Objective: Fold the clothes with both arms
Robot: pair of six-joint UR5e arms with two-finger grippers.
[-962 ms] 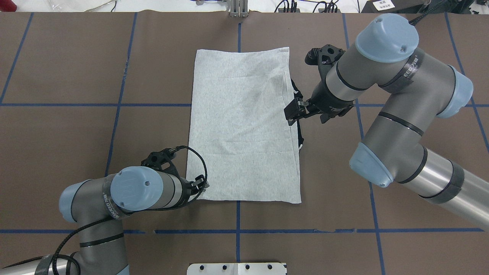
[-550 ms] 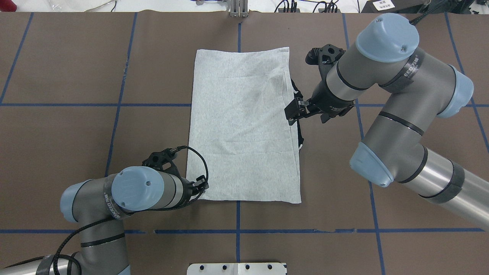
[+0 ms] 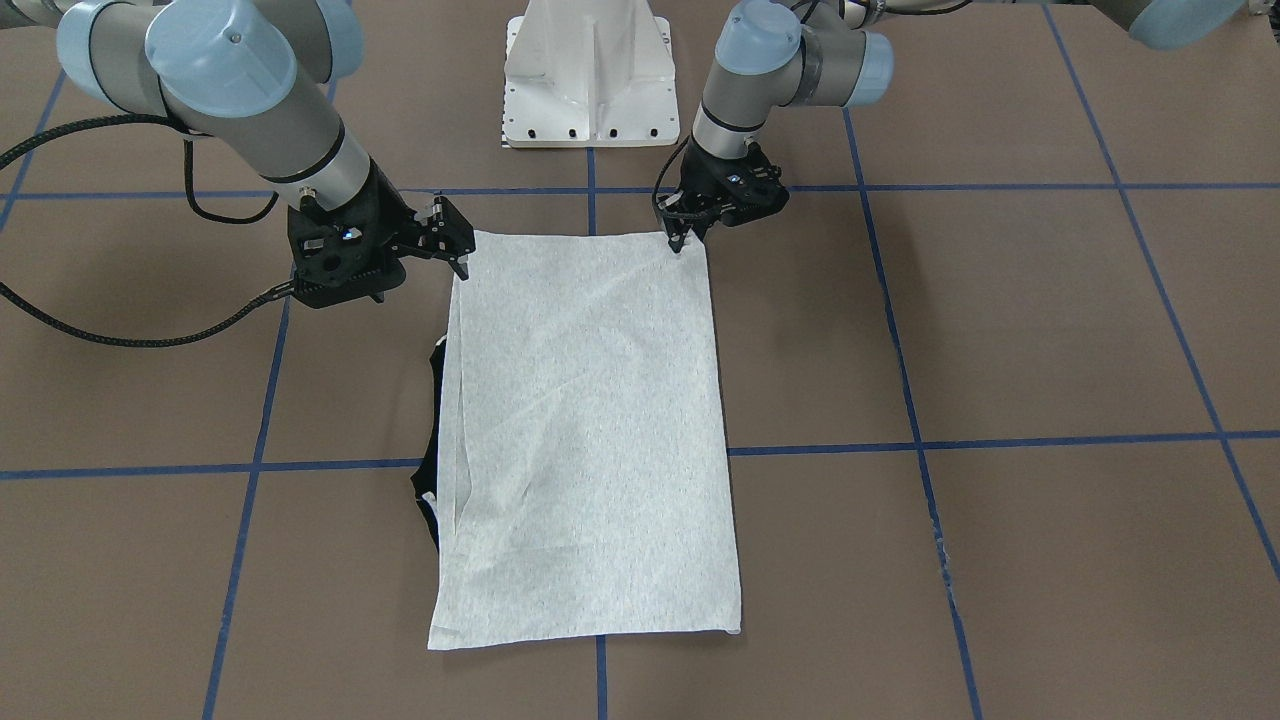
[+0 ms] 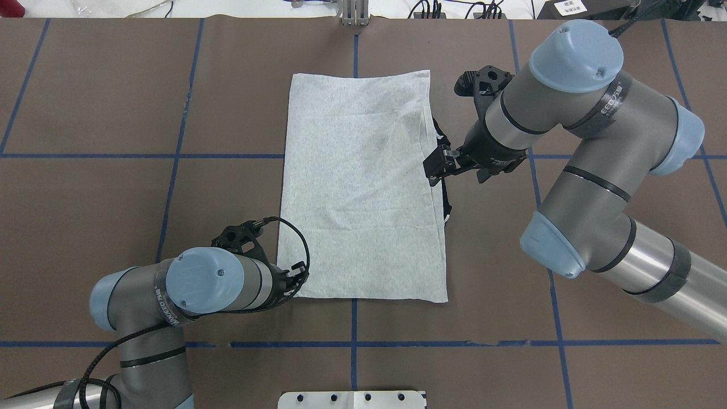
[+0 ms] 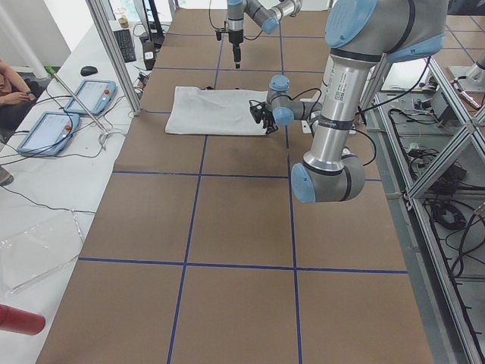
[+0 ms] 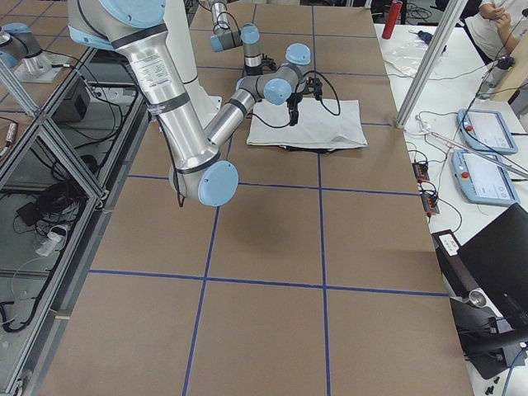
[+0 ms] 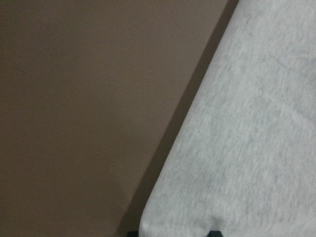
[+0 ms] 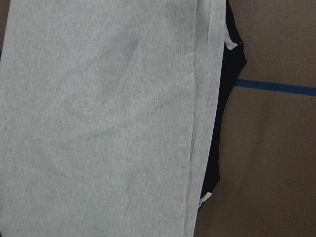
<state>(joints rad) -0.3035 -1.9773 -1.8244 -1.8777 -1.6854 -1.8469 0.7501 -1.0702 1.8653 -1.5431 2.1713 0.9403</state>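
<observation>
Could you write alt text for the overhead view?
A light grey T-shirt, folded into a long rectangle, lies on a brown table with blue lines. The left arm's black gripper is at its near left corner; the right arm's black gripper is at its right edge, where black fabric peeks out.

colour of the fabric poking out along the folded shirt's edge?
The protruding fabric is black with white trim; clearest in the right wrist view.
</observation>
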